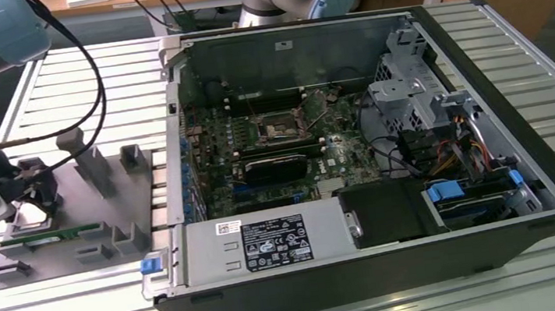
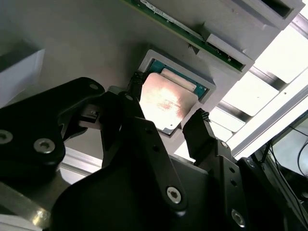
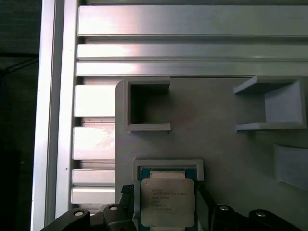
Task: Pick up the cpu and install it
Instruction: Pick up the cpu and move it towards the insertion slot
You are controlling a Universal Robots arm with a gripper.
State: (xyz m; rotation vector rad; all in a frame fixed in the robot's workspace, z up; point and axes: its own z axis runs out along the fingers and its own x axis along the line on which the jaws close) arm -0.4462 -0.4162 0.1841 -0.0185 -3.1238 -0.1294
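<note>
We find the gripper point(image 2: 167, 103) down over the cpu point(image 3: 167, 199) in its nest point(image 3: 167, 164) on the tray point(image 1: 86, 216). Close around it stand a bracket point(image 3: 147, 106), the posts point(image 1: 86, 154) and the memory stick point(image 1: 51, 236); above the posts the air is open. The case wall point(image 1: 172, 136) rises between tray and motherboard point(image 1: 246, 151). Inside, we see the socket point(image 1: 280, 128) open from above, a black block point(image 1: 270, 168) near it, with cables point(image 1: 402, 149) and the drive cage point(image 1: 406, 86) crowding the exterior view's right
</note>
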